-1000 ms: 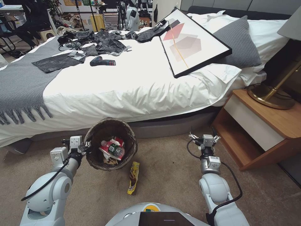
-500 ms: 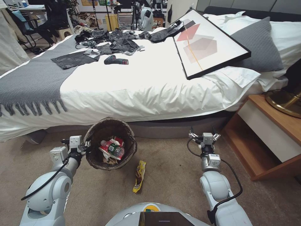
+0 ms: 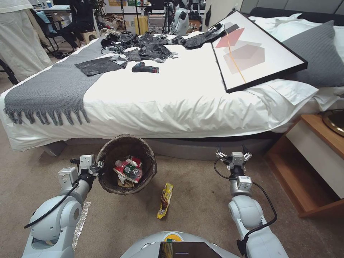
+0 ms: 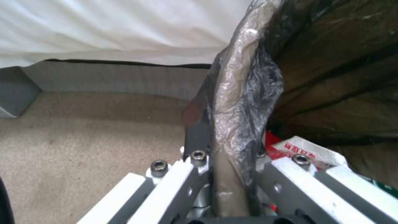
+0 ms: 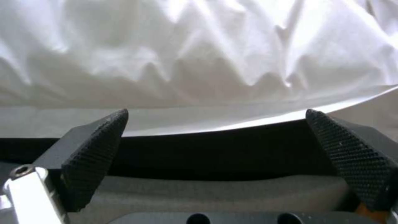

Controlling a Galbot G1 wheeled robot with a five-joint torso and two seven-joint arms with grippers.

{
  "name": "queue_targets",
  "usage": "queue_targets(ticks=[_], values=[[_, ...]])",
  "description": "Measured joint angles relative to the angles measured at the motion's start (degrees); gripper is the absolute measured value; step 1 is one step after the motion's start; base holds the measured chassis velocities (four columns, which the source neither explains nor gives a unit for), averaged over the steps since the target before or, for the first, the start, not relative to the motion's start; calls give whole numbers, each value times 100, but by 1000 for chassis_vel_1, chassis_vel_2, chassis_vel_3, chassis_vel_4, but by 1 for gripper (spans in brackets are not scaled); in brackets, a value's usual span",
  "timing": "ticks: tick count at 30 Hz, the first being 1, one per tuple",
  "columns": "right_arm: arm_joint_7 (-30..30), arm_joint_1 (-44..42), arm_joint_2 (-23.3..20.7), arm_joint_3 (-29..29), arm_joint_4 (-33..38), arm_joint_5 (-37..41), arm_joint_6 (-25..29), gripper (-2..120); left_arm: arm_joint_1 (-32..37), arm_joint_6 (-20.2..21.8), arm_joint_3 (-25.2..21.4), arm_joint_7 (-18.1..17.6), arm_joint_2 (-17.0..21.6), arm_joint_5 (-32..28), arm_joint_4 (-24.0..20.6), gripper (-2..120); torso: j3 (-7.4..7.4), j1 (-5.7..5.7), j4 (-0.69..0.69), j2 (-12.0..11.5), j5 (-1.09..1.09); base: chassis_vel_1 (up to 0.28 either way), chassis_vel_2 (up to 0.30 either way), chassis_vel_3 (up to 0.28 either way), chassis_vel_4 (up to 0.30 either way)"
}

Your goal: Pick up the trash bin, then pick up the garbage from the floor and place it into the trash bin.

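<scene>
The left gripper (image 3: 97, 167) is clamped on the rim of the trash bin (image 3: 107, 150), its fingers (image 4: 195, 146) pinching the wall and the folded-over bag between them, and it holds the bin in front of the bed (image 3: 172, 100), near the bed's lower edge. The bin is round, lined with a dark brown-black bag (image 4: 244, 102) whose crinkled film wraps over the rim. Inside the bin lie a small plastic bottle (image 3: 132, 171) with a green label, red-and-white wrappers (image 3: 122, 166) and a bit of brown paper at the bottom. On the carpet (image 3: 200, 200) just beside the bin, on the side away from the left gripper, lies a yellow-and-brown snack wrapper (image 3: 165, 200), long and flat. The right gripper (image 3: 232, 151) hangs by the bed's base, well apart from the bin, its dark textured pads (image 5: 93, 155) spread wide with nothing between them.
</scene>
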Motion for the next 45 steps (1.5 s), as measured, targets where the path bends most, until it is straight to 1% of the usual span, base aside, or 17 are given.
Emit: queue_targets(ticks=[15, 17, 18, 20, 21, 23, 24, 26, 27, 29, 30, 32, 34, 36, 37, 40, 45], values=[[3, -54, -73, -60, 73, 122, -59, 100, 21, -53, -18, 58, -31, 51, 33, 0, 0, 0, -2, 0, 0, 0, 0, 0, 0], [65, -117, -211, -314, 448, 754, -575, 100, 23, -62, -23, 61, -30, 65, 57, 0, 0, 0, -3, 0, 0, 0, 0, 0, 0], [65, -117, -211, -314, 448, 754, -575, 100, 23, -62, -23, 61, -30, 65, 57, 0, 0, 0, -3, 0, 0, 0, 0, 0, 0], [259, 93, -544, -754, 814, 1721, -1466, 100, 19, -58, -5, 62, -26, 83, 62, 0, 0, 0, -2, 0, -1, 0, 0, 0, 0], [259, 93, -544, -754, 814, 1721, -1466, 100, 19, -58, -5, 62, -26, 83, 62, 0, 0, 0, -2, 0, -1, 0, 0, 0, 0], [634, 583, -1007, -1275, 908, 2705, -2394, 100, 13, -52, 4, 62, -33, 113, 67, 0, 0, 0, 0, 0, 1, 0, 0, 0, 0], [634, 583, -1007, -1275, 908, 2705, -2394, 100, 13, -52, 4, 62, -33, 113, 67, 0, 0, 0, 0, 0, 1, 0, 0, 0, 0], [1077, 1292, -1496, -1792, 816, 3542, -3165, 100, 34, -50, -9, 62, -32, 129, 68, 0, 0, 0, 1, 0, -1, 0, 0, 0, 0], [1077, 1292, -1496, -1792, 816, 3542, -3165, 100, 34, -50, -9, 62, -32, 129, 68, 0, 0, 0, 1, 0, -1, 0, 0, 0, 0], [1475, 2116, -1828, -2407, 395, 4418, -3667, 100, 68, -50, -54, 62, -32, 131, 71, 0, 1, 0, 1, 0, -1, 0, 0, 0, 0], [1475, 2116, -1828, -2407, 395, 4418, -3667, 100, 68, -50, -54, 62, -32, 131, 71, 0, 1, 0, 1, 0, -1, 0, 0, 0, 0], [1784, 2738, -1852, -2937, -105, 5098, -3938, 100, 91, -50, -94, 66, -34, 127, 77, 0, 1, 0, 0, 0, 0, 0, 0, 0, 0], [1863, 2901, -1798, -3091, -265, 5237, -3985, 100, 93, -50, -103, 69, -36, 121, 78, 0, 1, 0, 0, -1, 0, 0, 0, 0, 0], [2068, 3213, -1595, -3425, -550, 5590, -4091, 100, 81, -41, -113, 73, -42, 118, 93, 0, 1, 0, -1, -1, -1, 0, 0, 0, 0], [2068, 3213, -1595, -3425, -550, 5590, -4091, 100, 81, -41, -113, 73, -42, 118, 93, 0, 1, 0, -1, -1, -1, 0, 0, 0, 0], [2244, 3362, -1233, -3745, -880, 5748, -4173, 100, 41, -27, -113, 73, -46, 122, 137, 0, 0, 0, 0, 0, -1, 0, 0, 0, 0], [2315, 3324, -990, -3836, -1176, 5759, -4205, 100, 16, -25, -102, 77, -45, 133, 192, 0, 0, 0, -1, 0, -1, 0, 0, 0, 0]])
